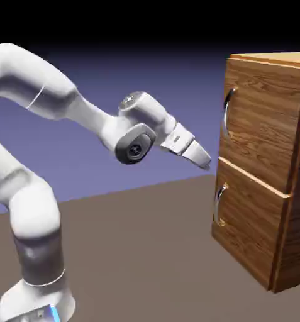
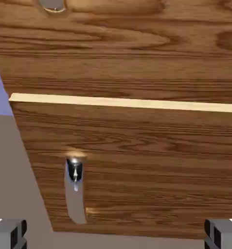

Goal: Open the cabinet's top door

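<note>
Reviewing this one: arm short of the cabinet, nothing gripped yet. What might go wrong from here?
1. The gripper points down toward the lower panel's handle, which is left of centre in the hand view; it may grab that instead of the top door's handle.
2. The two curved silver handles look alike, so a mix-up is easy.
3. The open gripper is tilted and may slip off the thin handle.

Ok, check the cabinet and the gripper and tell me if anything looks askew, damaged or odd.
Nothing stands out. The cabinet stands upright, the top door and the lower panel both sit flush and shut, and each silver handle looks intact. The gripper hangs open, short of the cabinet, touching nothing.
</note>
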`<act>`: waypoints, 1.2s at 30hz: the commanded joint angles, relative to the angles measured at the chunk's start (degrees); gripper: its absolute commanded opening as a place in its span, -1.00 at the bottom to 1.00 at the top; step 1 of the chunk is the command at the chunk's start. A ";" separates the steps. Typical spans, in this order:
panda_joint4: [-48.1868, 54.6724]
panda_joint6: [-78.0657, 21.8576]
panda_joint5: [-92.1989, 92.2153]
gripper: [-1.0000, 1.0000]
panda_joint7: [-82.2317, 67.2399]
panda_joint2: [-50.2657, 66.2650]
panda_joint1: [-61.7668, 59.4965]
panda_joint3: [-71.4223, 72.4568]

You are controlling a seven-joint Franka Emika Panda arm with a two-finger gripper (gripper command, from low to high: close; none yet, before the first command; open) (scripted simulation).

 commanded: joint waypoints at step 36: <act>12.73 -17.53 89.72 1.00 -42.98 -32.32 -45.96 42.33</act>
